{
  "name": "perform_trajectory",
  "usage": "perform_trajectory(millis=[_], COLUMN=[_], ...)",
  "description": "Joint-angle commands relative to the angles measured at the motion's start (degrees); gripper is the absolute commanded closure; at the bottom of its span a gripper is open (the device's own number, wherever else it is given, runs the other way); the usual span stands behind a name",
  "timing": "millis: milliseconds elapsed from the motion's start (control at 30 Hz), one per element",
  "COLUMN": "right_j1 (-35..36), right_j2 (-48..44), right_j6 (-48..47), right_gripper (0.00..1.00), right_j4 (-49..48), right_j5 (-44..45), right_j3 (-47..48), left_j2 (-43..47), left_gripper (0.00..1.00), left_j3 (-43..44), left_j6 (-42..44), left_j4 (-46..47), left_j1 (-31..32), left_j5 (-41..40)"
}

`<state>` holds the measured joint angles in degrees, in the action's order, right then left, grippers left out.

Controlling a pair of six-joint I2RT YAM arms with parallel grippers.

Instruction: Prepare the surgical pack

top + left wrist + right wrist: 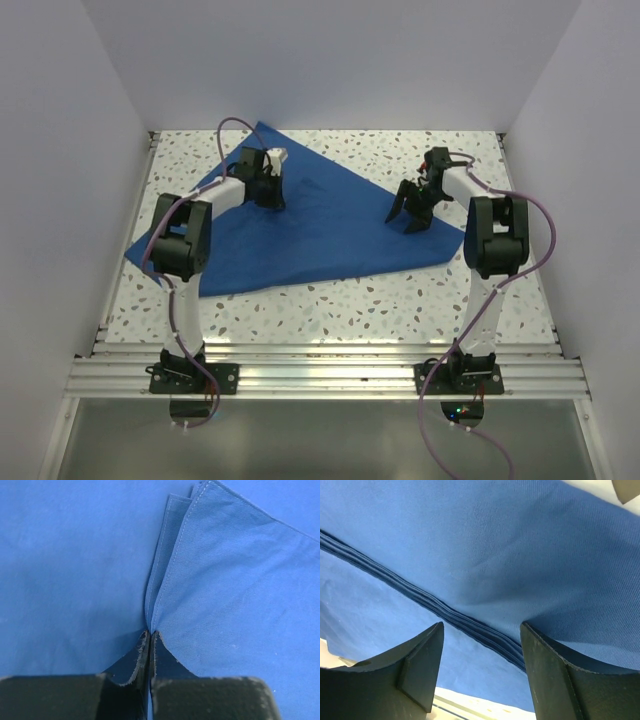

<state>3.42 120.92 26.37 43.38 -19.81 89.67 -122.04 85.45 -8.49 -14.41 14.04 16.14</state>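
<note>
**Item 1. Large royal-blue cloth drape [320, 225].** You will find it folded into a rough triangle, flat on the white speckled counter [400, 300]. One point reaches toward the far edge, one toward the near left, and one toward the right arm. No other pack items show in your views.

**Item 2. Left fingers [272, 197].** They sit on the far-left part of the drape, just inside its far point. Your left wrist view shows them clenched tight on a pinch of the blue cloth. Stitched hem layers fan up and away from the nip.

**Item 3. Right fingers [404, 220].** They are at the drape's right side, near its right point. Your right wrist view shows them spread apart and grasping nothing. A stack of layered cloth edges runs diagonally across the gap between them. You cannot tell whether the tips touch the cloth.
</note>
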Motion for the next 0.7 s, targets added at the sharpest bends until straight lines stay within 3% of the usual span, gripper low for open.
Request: perform_trajectory(millis=[0, 433, 467, 500, 533, 600, 667], right_j1=[-0.43, -0.35, -0.26, -0.26, -0.17, 0.18, 0.80], right_j2=[1.86, 3.00, 2.92, 2.65, 2.22, 1.42, 0.28], right_j6=[0.17, -0.79, -0.88, -0.80, -0.71, -0.62, -0.88], right_gripper=[0.34, 0.34, 0.34, 0.34, 0.34, 0.34, 0.34], right_j4=[1.71, 3.82, 4.00, 4.26, 4.52, 5.49, 7.16], right_j5=[3.82, 3.73, 3.82, 3.99, 3.91, 4.17, 5.48], right_j3=[1.65, 5.42, 5.95, 6.48, 7.09, 9.29, 11.84], left_j2=[3.65, -0.57, -0.40, -0.05, 1.18, 3.63, 5.22], left_gripper=[1.00, 0.98, 0.91, 0.75, 0.66, 0.53, 0.50], left_j3=[-1.16, 6.48, 6.83, 7.01, 7.01, 6.84, 6.57], left_j6=[-0.21, -1.35, -1.70, -2.05, -2.93, -4.16, -6.36], left_j4=[-1.23, -7.10, -7.73, -7.82, -7.91, -8.17, -9.31], left_j1=[-2.17, -3.32, -3.49, -3.50, -3.50, -3.41, -3.41], left_j5=[-8.31, -11.74, -11.57, -10.70, -10.34, -9.73, -9.99])
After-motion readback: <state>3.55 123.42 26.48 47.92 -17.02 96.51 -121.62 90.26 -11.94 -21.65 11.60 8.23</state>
